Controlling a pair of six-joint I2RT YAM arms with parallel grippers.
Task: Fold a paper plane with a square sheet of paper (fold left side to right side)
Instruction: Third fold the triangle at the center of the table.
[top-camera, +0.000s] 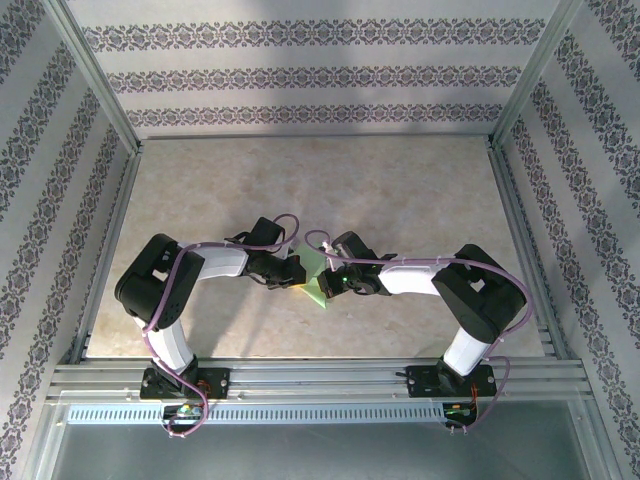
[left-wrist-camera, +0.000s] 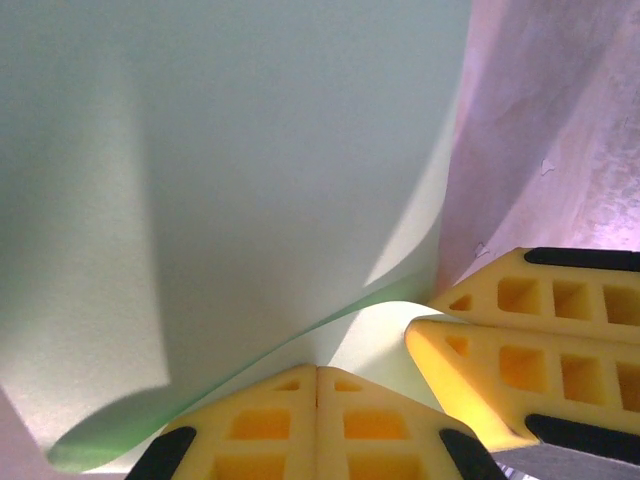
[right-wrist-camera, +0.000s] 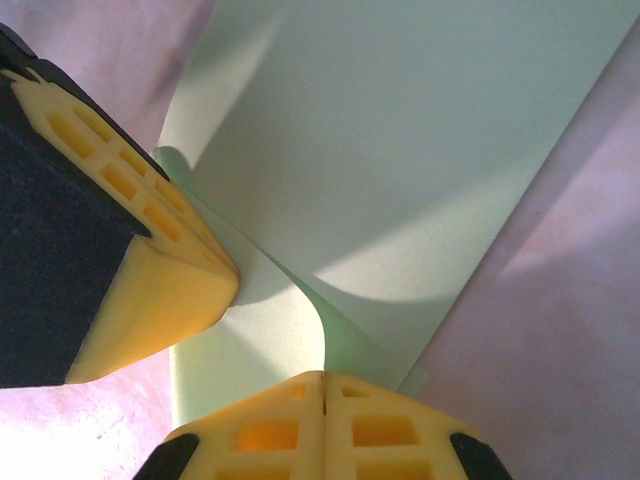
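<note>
The pale green square sheet of paper (top-camera: 316, 290) lies mid-table between both arms. In the left wrist view the sheet (left-wrist-camera: 250, 150) has one flap raised, with its edge curving past my left gripper (left-wrist-camera: 317, 368). That gripper is shut, its tips resting against the raised flap. My right gripper (right-wrist-camera: 325, 374) is shut on the flap's curled edge, which runs straight into its seam over the sheet (right-wrist-camera: 420, 150). The two grippers stand almost tip to tip, left (top-camera: 293, 272) and right (top-camera: 328, 278). The right fingers (left-wrist-camera: 500, 350) and left fingers (right-wrist-camera: 160, 270) show in each other's views. The paper plane is not yet folded.
The beige marbled table (top-camera: 400, 200) is walled by patterned panels on three sides. Aluminium rails (top-camera: 320, 380) run along its near edge, where both arm bases are bolted.
</note>
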